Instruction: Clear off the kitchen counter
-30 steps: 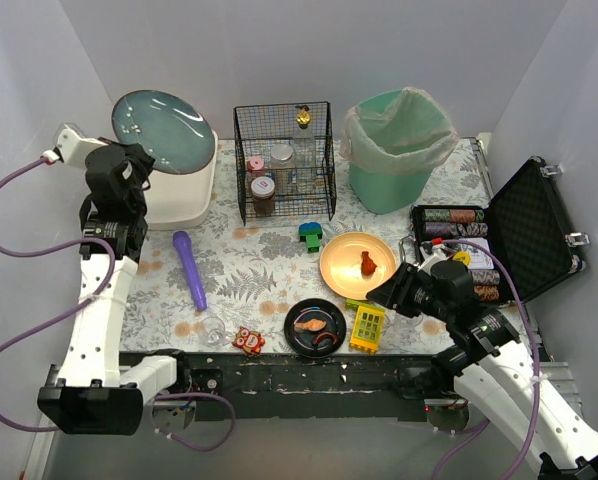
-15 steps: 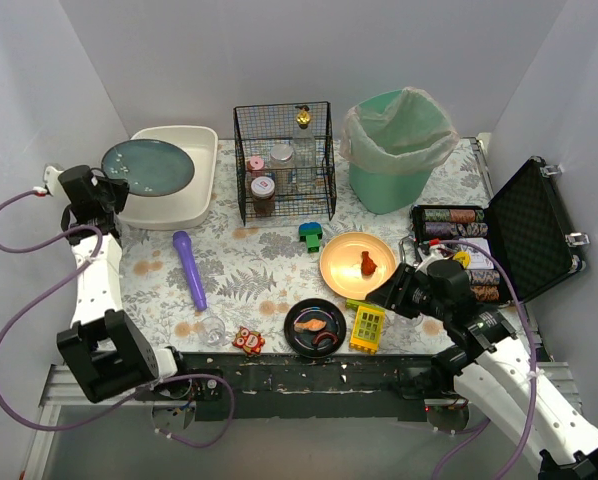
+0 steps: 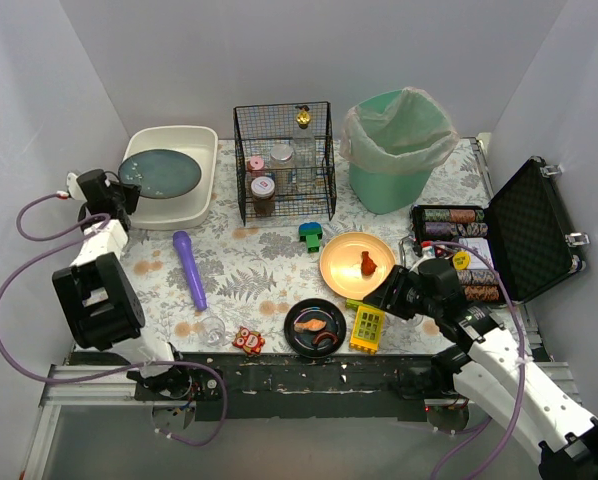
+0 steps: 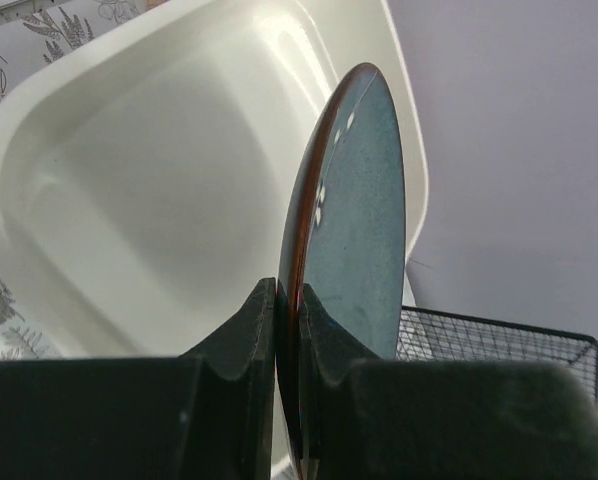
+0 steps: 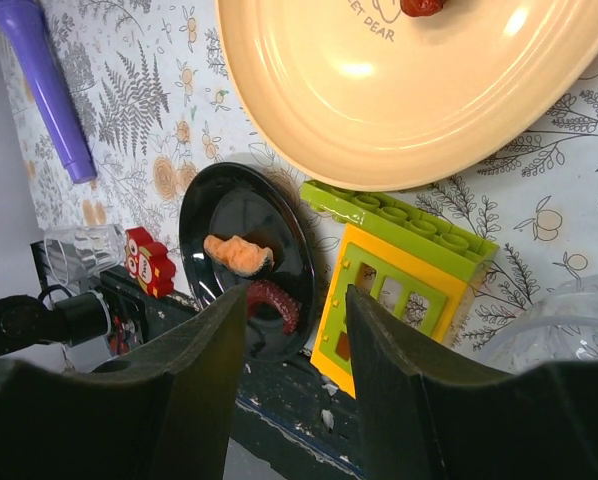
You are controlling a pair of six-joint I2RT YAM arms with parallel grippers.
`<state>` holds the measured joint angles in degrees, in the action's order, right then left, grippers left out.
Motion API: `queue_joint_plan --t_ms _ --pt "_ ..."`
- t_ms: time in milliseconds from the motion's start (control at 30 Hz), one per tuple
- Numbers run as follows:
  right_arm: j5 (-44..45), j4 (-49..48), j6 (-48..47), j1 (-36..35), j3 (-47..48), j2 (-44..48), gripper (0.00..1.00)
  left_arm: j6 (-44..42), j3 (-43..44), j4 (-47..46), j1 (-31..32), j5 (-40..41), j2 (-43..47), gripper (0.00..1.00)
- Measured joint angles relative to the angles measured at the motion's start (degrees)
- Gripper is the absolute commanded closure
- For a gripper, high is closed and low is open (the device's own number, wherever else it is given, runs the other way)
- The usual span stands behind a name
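Observation:
The kitchen counter [image 3: 259,270] has a leaf-print cloth with several items on it. My left gripper [image 3: 122,197] [image 4: 289,310] is shut on the rim of a teal plate [image 3: 161,172] [image 4: 354,220], which hangs over the white tub [image 3: 205,150] [image 4: 159,180]. My right gripper [image 3: 391,296] [image 5: 297,300] stands open and holds nothing. It hovers near the front edge, above a black plate [image 3: 316,327] [image 5: 241,270] of food and a yellow-green block [image 3: 367,327] [image 5: 399,290]. An orange plate [image 3: 357,262] [image 5: 379,90] lies just beyond it.
A purple tube [image 3: 190,268], a clear cup [image 3: 213,330], a red owl toy [image 3: 247,340] and a green block [image 3: 311,235] lie on the cloth. A wire basket [image 3: 284,160] with jars, a green bin [image 3: 397,148] and an open black case [image 3: 519,235] stand at the back and right.
My left arm has folded down to the left, bringing the teal plate from raised and tilted to low and flat over the tub. The right gripper has barely moved.

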<state>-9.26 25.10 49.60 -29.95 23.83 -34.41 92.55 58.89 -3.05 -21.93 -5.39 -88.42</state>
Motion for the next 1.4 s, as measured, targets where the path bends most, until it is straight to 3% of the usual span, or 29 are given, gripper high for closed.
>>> queue_joint_plan --t_ms 300,900,1067,1233,1400 --pt "-1.4 -3.69 1.31 0.0 -1.92 -1.36 0.48 0.74 3.3 -4.13 -0.02 -0.17 -15.08 1.0" --pt "-2.71 -7.41 1.92 0.0 -2.1 -6.86 0.48 -2.49 13.6 -8.22 0.74 1.46 -27.52 1.0" --pt "-2.71 -7.69 1.9 0.0 -2.1 -7.58 0.49 -3.72 14.4 -8.68 2.05 1.84 -27.93 0.84" --pt "-2.71 -7.76 1.9 0.0 -2.1 -7.69 0.49 -4.26 16.0 -9.01 3.13 1.77 -29.44 0.63" --pt "-2.71 -7.76 1.9 0.0 -2.1 -7.67 0.5 -4.33 17.53 -8.72 3.41 2.1 -31.85 0.52"
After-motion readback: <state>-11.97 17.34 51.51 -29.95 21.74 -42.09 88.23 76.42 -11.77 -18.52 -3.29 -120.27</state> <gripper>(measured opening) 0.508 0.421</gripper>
